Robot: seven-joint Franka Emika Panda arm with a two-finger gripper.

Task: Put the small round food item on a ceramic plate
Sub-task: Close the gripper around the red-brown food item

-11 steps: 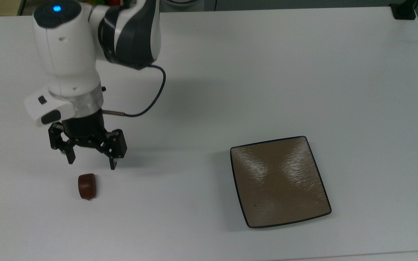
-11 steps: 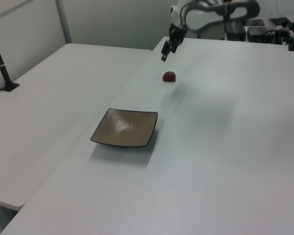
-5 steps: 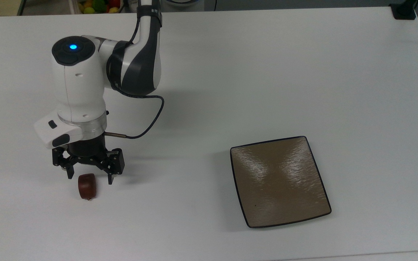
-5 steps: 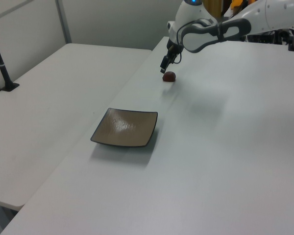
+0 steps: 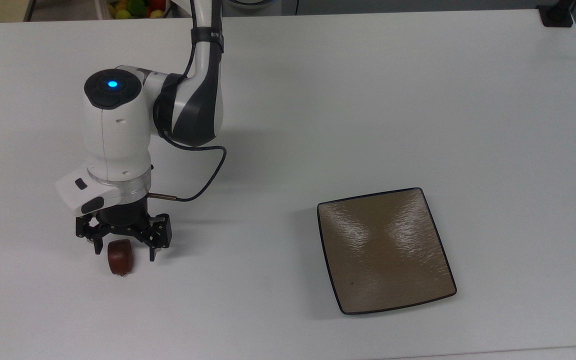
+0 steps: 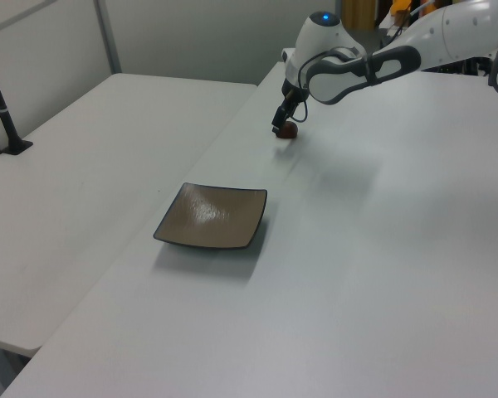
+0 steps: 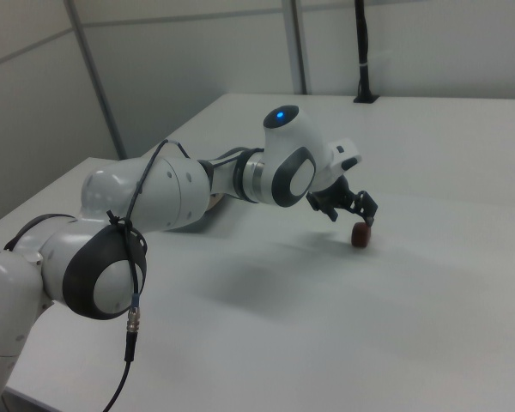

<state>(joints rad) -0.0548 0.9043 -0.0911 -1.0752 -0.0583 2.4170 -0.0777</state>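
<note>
My arm (image 5: 118, 135) reached out low over the white table (image 5: 368, 100), wrist tilted off straight down. The ceramic plate (image 5: 385, 250) lay well apart from my gripper (image 5: 124, 250), toward the top view's right, bare. My fingers were spread, straddling the small round food item (image 5: 120, 256), which sat on the table between them, not yet pinched.

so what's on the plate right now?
Nothing: the ceramic plate shows only its bare glossy surface, none of it covered. The small round food item sits on the table, between the open pincer's fingers.
</note>
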